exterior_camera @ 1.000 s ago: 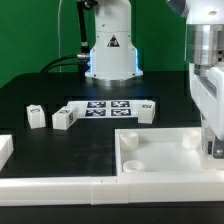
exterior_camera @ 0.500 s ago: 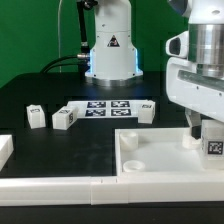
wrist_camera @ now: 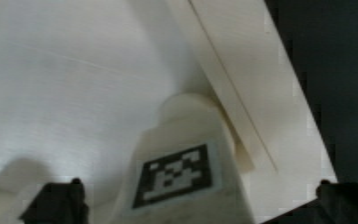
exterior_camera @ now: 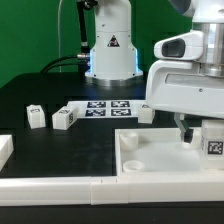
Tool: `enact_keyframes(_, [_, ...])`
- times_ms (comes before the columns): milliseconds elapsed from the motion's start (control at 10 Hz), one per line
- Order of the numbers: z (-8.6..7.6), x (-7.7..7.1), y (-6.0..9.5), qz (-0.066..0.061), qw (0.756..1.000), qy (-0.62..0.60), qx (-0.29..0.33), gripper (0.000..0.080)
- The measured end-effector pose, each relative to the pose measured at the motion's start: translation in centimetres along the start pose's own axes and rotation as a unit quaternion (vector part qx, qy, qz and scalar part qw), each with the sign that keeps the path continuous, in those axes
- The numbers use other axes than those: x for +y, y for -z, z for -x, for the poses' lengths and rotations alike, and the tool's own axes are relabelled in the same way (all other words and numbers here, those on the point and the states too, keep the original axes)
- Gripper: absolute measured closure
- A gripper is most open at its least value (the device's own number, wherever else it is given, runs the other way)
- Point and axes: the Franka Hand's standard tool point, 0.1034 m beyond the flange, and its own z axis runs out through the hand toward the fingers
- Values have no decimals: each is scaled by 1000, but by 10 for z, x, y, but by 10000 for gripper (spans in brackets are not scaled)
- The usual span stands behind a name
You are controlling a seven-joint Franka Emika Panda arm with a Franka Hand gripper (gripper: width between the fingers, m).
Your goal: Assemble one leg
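Note:
A leg (exterior_camera: 213,141), a small white block with a black-and-white tag, stands upright on the large white panel (exterior_camera: 160,160) near its right side in the exterior view. In the wrist view the leg (wrist_camera: 185,165) lies between my two dark fingertips (wrist_camera: 55,202), with a gap on each side. My gripper (exterior_camera: 202,135) is open just above and around this leg, and it also shows in the wrist view (wrist_camera: 201,205). Three more legs lie on the black table: two at the exterior view's left (exterior_camera: 36,117) (exterior_camera: 65,119) and one by the panel's far edge (exterior_camera: 146,112).
The marker board (exterior_camera: 108,106) lies behind the loose legs. The robot base (exterior_camera: 110,50) stands at the back. A white wall (exterior_camera: 60,186) runs along the table's front edge, with a white block (exterior_camera: 4,150) at the exterior view's left.
My hand has swung toward the exterior view's left and shows more fully. The tagged leg on the panel, covered by a finger before, now shows.

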Motion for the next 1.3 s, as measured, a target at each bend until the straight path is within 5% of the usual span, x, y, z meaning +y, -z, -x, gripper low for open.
enact_keyframes(300, [-1, 2, 0, 2, 999, 35, 2, 174])
enact_keyframes(500, [-1, 2, 0, 2, 999, 35, 2, 510])
enact_keyframes(1300, [-5, 21, -2, 17, 992, -125, 1, 509])
